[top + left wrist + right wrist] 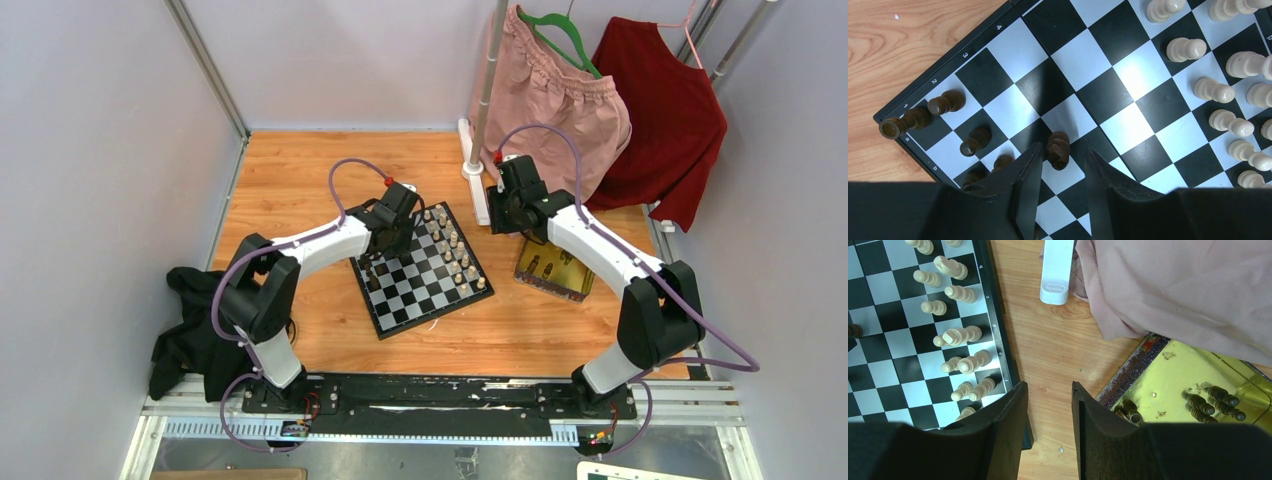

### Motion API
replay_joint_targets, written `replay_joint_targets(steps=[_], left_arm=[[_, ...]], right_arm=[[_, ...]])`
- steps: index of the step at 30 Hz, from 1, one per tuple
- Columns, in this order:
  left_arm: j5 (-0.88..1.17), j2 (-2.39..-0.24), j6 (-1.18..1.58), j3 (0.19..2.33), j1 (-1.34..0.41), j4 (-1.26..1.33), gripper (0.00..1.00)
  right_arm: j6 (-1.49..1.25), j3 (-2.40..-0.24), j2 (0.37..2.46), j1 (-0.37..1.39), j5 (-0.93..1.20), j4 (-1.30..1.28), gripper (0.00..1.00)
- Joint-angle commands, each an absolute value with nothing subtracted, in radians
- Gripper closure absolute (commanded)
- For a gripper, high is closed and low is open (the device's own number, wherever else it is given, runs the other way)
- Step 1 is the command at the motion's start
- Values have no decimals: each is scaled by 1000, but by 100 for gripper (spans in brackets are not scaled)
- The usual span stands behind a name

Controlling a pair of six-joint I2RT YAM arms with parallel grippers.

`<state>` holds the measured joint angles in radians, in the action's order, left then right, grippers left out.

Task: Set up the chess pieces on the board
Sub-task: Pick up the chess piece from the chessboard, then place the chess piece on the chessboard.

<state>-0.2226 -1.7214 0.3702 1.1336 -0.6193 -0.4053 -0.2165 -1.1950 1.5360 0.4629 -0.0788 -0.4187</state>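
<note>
Left gripper (1063,148) astride dark chess piece (1057,150); other dark pieces (975,141) near

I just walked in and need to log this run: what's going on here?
Two robot arms are setting up a chess set. The left hand hangs open over the board, its fingers either side of one dark piece, close to a few other dark pieces in the corner. The cream pieces stand lined up along the opposite side. The right hand hovers open and empty above the table beside the gold tray, where several dark pieces lie waiting.
</note>
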Motion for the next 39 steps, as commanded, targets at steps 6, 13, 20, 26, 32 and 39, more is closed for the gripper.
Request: replay_joint_targets(steps=[6, 13, 20, 26, 32, 39], left_arm=[[-224, -1732, 370, 1169, -628, -390, 66], [-235, -1715, 363, 1169, -627, -397, 77], [-249, -1694, 357, 1170, -628, -410, 91], [-288, -1631, 351, 1173, -627, -425, 100], [-379, -1539, 347, 1176, -628, -460, 100], [-522, -1399, 381, 1088, -593, -449, 100]], right_arm=[[-228, -1180, 1526, 446, -84, -414, 58], [-230, -1183, 1528, 446, -80, -414, 58], [-229, -1185, 1525, 445, -83, -416, 58], [-228, -1198, 1525, 446, -80, -421, 58], [-230, -1204, 1526, 446, -80, -426, 59], [-234, -1209, 1519, 448, -67, -431, 59]])
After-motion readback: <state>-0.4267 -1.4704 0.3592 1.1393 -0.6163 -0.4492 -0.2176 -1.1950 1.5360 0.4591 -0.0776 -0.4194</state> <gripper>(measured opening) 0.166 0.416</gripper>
